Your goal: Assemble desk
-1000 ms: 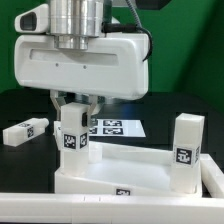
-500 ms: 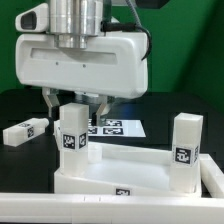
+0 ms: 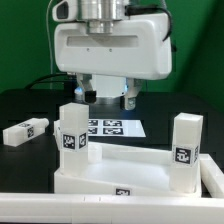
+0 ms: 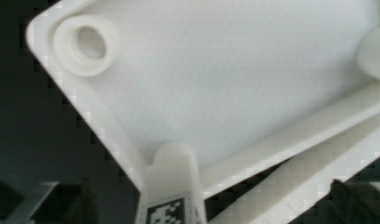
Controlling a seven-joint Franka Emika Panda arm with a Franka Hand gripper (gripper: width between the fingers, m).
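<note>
Gripper (image 3: 106, 96) hangs wide open with nothing in it, up above the upright leg (image 3: 72, 133) and not touching it; that leg stands in the tabletop (image 3: 110, 172) at its corner on the exterior view's left. A second leg (image 3: 186, 150) stands at the right corner, and a third leg (image 3: 25, 130) lies loose on the black table (image 3: 20, 160) off to the left. The marker board (image 3: 115, 127) sits flat behind the tabletop, there's a green wall (image 3: 20, 40) at the back, and the wrist view shows a round corner socket (image 4: 84, 42) in the tabletop.
</note>
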